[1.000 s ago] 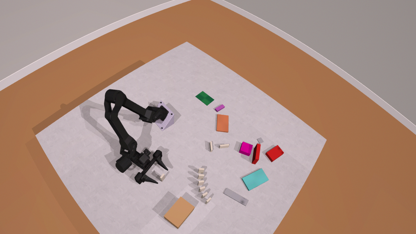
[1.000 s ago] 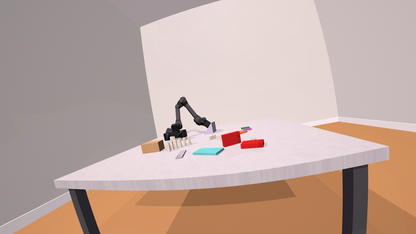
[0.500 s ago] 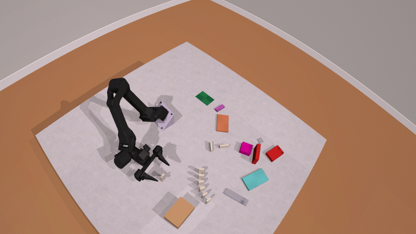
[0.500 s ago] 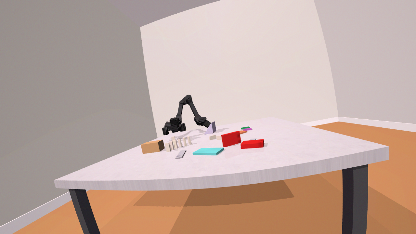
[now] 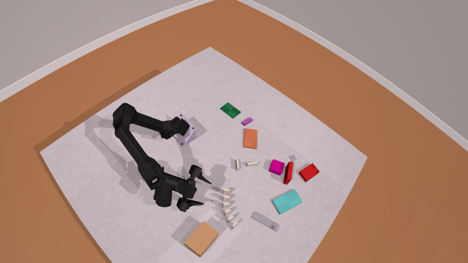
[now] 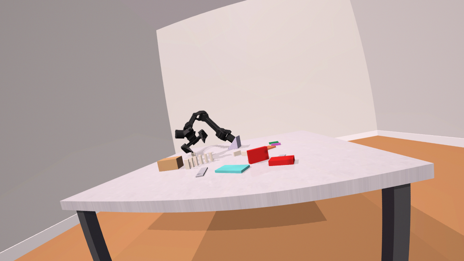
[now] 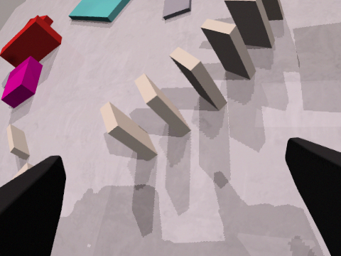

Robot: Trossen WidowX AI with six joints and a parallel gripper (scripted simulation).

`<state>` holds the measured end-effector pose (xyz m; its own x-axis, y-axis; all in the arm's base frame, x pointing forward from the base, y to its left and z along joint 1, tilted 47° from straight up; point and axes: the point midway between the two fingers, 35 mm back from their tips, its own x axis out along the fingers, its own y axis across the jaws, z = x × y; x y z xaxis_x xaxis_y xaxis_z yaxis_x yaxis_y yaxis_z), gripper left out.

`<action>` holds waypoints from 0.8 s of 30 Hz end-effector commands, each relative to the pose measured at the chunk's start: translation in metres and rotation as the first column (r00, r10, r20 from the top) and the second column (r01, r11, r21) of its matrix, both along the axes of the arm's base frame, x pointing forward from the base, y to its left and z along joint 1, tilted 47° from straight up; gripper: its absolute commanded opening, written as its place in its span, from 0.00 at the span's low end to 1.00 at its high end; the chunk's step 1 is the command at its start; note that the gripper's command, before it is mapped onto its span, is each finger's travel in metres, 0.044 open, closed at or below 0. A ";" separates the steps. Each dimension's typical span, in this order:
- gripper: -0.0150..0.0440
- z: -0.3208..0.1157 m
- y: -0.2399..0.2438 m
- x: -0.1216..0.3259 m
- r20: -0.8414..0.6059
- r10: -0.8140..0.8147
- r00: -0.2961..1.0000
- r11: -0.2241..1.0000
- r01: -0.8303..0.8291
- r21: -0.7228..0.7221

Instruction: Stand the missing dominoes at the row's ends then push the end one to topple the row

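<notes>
Six cream dominoes stand in a curved row; one of them (image 5: 226, 205) (image 7: 131, 133) is near the end closest to my gripper. The row's dominoes (image 6: 187, 164) also show beside the tan block. My gripper (image 5: 206, 193) (image 6: 198, 147) (image 7: 178, 158) is wide open and empty, raised above the table at the arm's side of the row. Another cream domino (image 6: 193, 154) shows partly behind the row, below a fingertip; the arm hides it in the top view. Two more dominoes, one (image 5: 237, 164) (image 6: 237, 153) and another (image 5: 252, 164) (image 7: 18, 141), rest low on the table, apart from the row.
The tan block (image 5: 201, 238) (image 6: 166, 164) is near the row's far end. A grey bar (image 5: 265, 221) (image 6: 201, 172) and cyan slab (image 5: 287, 201) (image 6: 232, 168) lie beyond the row. A magenta block (image 5: 276, 167) (image 7: 23, 82) and red blocks (image 5: 288, 173) (image 5: 308, 172) stand farther right.
</notes>
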<state>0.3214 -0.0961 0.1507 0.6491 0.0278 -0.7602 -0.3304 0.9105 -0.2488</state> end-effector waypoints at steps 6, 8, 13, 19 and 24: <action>1.00 0.013 -0.001 -0.029 -0.415 -0.395 0.819 0.893 0.237 -0.383; 1.00 0.034 -0.006 -0.037 -0.414 -0.507 0.756 0.801 0.235 -0.551; 1.00 0.070 -0.011 -0.040 -0.337 -0.613 0.714 0.640 0.199 -0.742; 1.00 0.069 -0.012 -0.040 -0.338 -0.613 0.714 0.640 0.199 -0.742; 1.00 0.047 -0.035 -0.039 -0.338 -0.612 0.715 0.642 0.200 -0.741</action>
